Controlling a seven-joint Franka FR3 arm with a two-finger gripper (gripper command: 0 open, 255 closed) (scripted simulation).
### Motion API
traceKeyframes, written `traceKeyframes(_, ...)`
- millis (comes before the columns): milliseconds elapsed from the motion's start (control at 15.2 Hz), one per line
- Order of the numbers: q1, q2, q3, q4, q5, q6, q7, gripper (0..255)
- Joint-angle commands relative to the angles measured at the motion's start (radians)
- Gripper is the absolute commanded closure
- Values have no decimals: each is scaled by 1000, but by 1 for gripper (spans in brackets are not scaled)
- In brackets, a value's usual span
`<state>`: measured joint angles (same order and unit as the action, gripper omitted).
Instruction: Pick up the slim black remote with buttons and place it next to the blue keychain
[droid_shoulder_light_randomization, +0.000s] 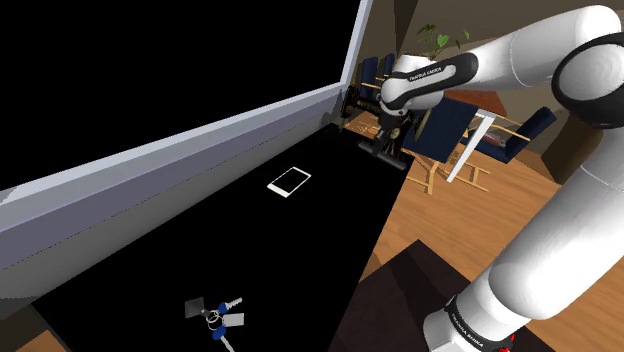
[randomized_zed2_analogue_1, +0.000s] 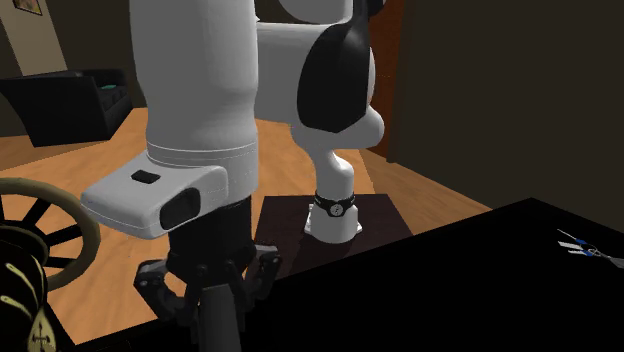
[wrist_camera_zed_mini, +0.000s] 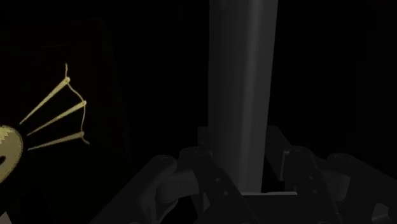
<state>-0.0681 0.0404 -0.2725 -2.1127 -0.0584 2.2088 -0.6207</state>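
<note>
Remote (wrist_camera_zed_mini: 242, 89), a dark slab, clasped in gripper (wrist_camera_zed_mini: 245, 168), wrist view; shoulder view adds blue keychain (droid_shoulder_light_randomization: 214, 314), well apart on black table (droid_shoulder_light_randomization: 180, 235).

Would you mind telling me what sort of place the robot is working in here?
Probably a living or dining room in a house: a wooden floor, blue chairs by a potted plant, and a dark sofa.
</note>
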Motion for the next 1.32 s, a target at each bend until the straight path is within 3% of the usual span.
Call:
traceKeyframes(0,24,-32,20,-35,-14,1,53,255)
traceKeyframes(660,140,-127,150,-141,-44,-4,317,255)
traceKeyframes(1254,246,-129,277,-139,-38,-26,544,255)
